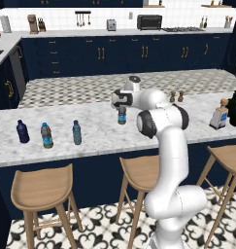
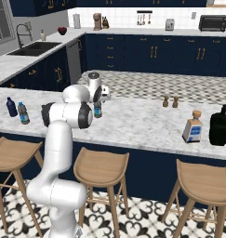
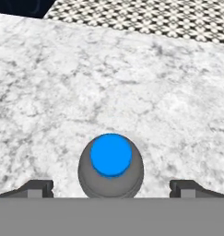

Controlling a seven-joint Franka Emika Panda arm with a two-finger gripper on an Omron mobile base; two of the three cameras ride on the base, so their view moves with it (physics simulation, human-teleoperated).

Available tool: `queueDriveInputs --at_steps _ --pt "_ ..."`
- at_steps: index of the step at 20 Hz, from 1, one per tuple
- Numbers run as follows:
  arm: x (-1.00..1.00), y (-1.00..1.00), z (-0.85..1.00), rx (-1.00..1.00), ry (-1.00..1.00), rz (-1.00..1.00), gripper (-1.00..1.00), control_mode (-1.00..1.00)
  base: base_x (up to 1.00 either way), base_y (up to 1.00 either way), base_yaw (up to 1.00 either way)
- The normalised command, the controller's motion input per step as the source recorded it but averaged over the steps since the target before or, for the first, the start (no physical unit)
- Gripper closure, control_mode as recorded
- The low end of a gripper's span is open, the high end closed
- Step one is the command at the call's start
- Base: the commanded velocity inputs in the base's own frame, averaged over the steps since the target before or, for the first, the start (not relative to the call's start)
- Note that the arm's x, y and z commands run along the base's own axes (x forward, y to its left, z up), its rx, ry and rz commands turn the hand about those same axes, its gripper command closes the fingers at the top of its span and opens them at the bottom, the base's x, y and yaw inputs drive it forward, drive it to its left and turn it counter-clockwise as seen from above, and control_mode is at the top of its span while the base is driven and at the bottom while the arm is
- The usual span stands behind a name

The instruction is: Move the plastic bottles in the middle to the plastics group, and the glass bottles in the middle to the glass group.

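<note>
Here the marble counter runs as a long island, and its contents are sorted toward the two ends, which explains the layout. At the right end stands the glass group, a squat black bottle, and just beside it on its left sits the pale glass bottle with the brown stopper, apparently already delivered. At the left end stands the plastics group: the navy bottle farthest left and the teal-blue bottle to its right, with one blue-capped water bottle upright between them, so that one also looks placed.

The arm bends over the middle of the counter, where the last water bottle stands upright directly under the hand. In the hand view its blue cap sits centred between the two fingertips, which stand wide apart and touch nothing. The claw is thus fully spread and holds nothing; it seems lined up from above so the fingers can drop on either side of the bottle's body. The likely step is the descent and grasp, then a carry leftward. A tall, light bottle could tip if one finger arrives first.

Two small shakers stand farther back on the counter, clear of the work.
</note>
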Motion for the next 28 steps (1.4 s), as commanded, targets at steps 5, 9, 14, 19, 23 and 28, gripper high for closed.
queueDriveInputs --at_steps 5,9,14,19,23,28 --pt "0.15 0.05 -0.17 0.00 0.05 0.00 -1.00 -1.00 0.00 0.00 0.00" --pt "0.19 0.03 -0.12 0.00 0.01 0.00 -1.00 -1.00 0.00 0.00 0.00" --pt "-0.02 0.02 -0.13 0.00 0.02 0.00 1.00 -1.00 0.00 0.00 0.00" --pt "-0.28 0.01 -0.43 0.00 0.05 0.00 1.00 -1.00 0.00 0.00 0.00" --pt "-0.51 0.00 -0.47 0.00 0.00 0.00 1.00 -1.00 0.00 0.00 0.00" --pt "-0.76 0.00 -0.10 0.00 -0.02 0.02 1.00 -1.00 0.00 0.00 0.00"
